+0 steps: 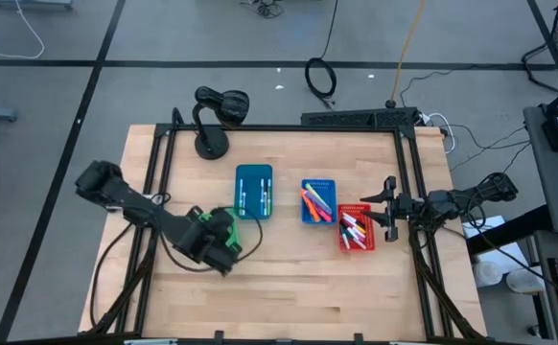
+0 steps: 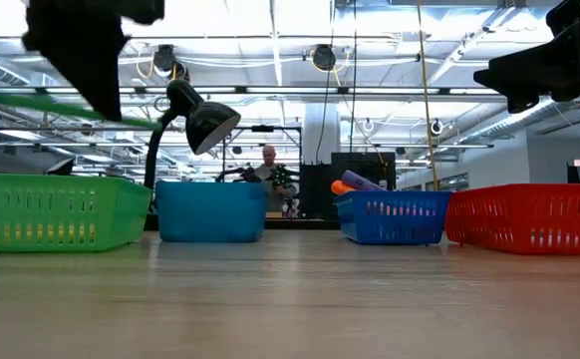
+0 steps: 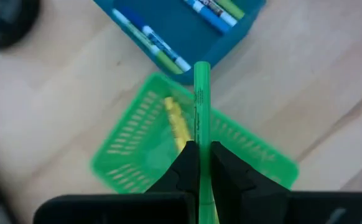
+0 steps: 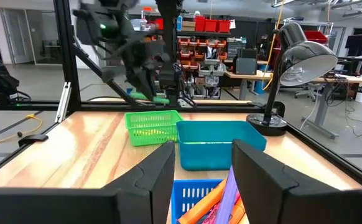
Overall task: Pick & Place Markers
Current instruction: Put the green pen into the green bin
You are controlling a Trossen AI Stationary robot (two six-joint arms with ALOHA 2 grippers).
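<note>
Above slotted green bin [image 3: 131,143]: left gripper [image 3: 199,163] pinching slim green marker [image 3: 201,99].

From my station I see the wooden table [image 1: 289,287] with four plastic bins on it. The green bin [image 3: 137,146] sits nearest the table's left side, just beside the teal bin [image 1: 254,191]; I can't tell whether the two touch. The blue bin [image 1: 318,201] stands a little apart from the teal one, and the red bin [image 1: 356,227] sits close against the blue one, at its right corner. A black desk lamp [image 1: 217,115] stands on its round base at the table's far edge, behind the teal bin — its shade is tilted downward. Beyond the table, a person [image 2: 268,165] sits in the room. Black cables [image 1: 321,77] lie coiled on the grey floor.
</note>
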